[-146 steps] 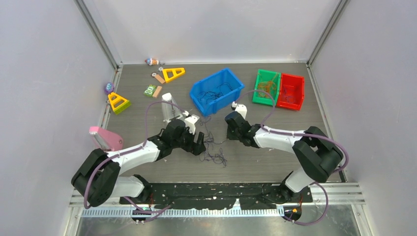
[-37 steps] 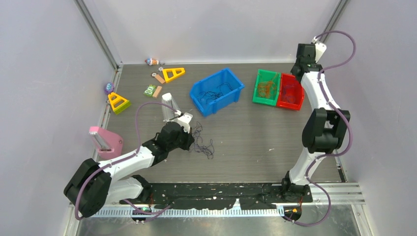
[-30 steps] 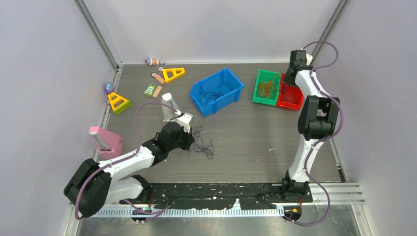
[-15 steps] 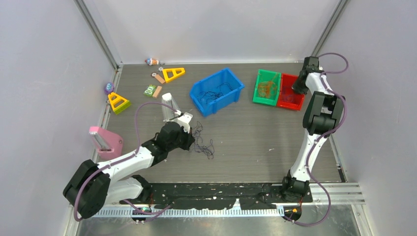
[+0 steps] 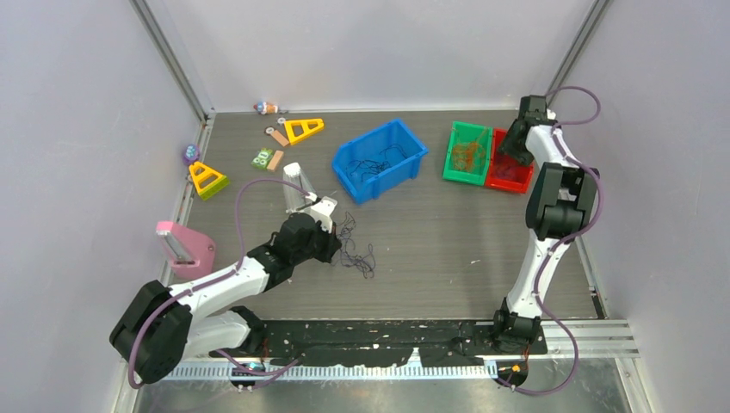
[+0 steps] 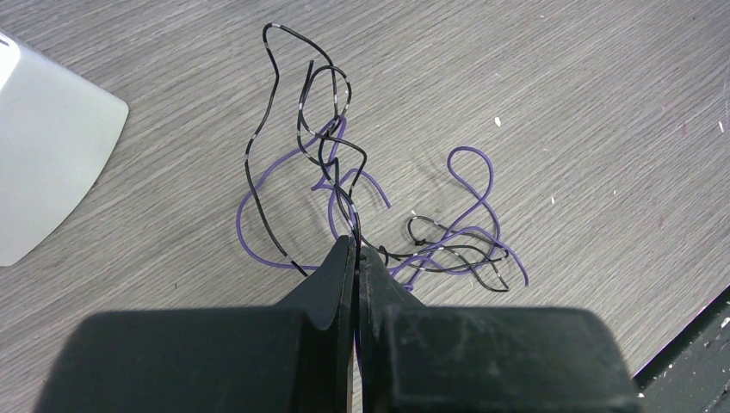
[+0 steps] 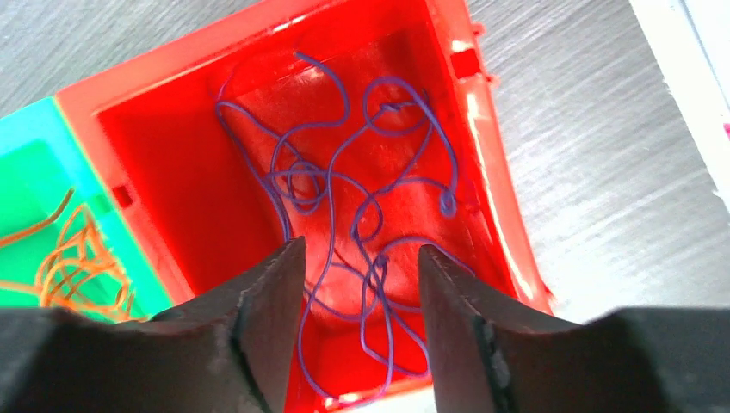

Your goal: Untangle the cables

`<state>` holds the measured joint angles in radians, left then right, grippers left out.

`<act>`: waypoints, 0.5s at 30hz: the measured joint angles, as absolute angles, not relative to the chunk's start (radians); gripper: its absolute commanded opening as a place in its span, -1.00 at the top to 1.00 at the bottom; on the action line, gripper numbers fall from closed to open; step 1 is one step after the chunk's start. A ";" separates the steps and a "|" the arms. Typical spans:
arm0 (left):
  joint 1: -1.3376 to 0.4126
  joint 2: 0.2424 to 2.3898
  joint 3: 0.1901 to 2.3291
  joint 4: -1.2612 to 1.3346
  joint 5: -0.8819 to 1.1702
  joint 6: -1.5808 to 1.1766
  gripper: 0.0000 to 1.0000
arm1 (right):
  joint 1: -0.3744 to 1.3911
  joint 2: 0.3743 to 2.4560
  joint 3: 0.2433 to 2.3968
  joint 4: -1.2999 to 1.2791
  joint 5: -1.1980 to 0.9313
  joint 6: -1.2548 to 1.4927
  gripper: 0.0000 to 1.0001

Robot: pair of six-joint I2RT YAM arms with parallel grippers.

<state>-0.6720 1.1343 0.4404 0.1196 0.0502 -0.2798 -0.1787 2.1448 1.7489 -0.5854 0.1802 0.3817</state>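
Observation:
A tangle of black and purple cables (image 5: 355, 246) (image 6: 344, 176) lies on the grey table in front of my left gripper (image 5: 334, 243) (image 6: 355, 247). That gripper is shut, pinching a black strand at its tips. My right gripper (image 5: 515, 148) (image 7: 361, 258) hangs open above the red bin (image 5: 510, 163) (image 7: 163, 163). Loose purple cables (image 7: 344, 185) lie inside the bin, below the parted fingers. The green bin (image 5: 466, 151) (image 7: 26, 176) beside it holds orange cables (image 7: 77, 258).
A blue bin (image 5: 380, 160) with black wires stands at mid-table. A white block (image 5: 294, 186) (image 6: 43, 168) sits just left of the tangle. Yellow triangles (image 5: 207, 179), small toys and a pink object (image 5: 182, 243) line the left side.
My right arm has moved across to the red bin and its jaws have opened, with purple strands lying in the bin. The left gripper has closed, and the left arm and the tangle have shifted a little.

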 measured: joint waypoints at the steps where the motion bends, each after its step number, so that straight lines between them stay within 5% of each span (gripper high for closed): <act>1: -0.672 1.134 0.440 0.120 0.051 -0.280 1.00 | -0.177 2.125 1.739 -0.587 0.186 0.379 -0.27; 11: -0.672 1.134 0.440 0.120 0.055 -0.279 1.00 | -0.159 1.773 1.633 -0.572 0.260 0.343 -0.97; 15: -0.672 1.134 0.440 0.120 0.062 -0.279 1.00 | -0.123 1.638 1.507 -0.530 0.246 0.330 -0.91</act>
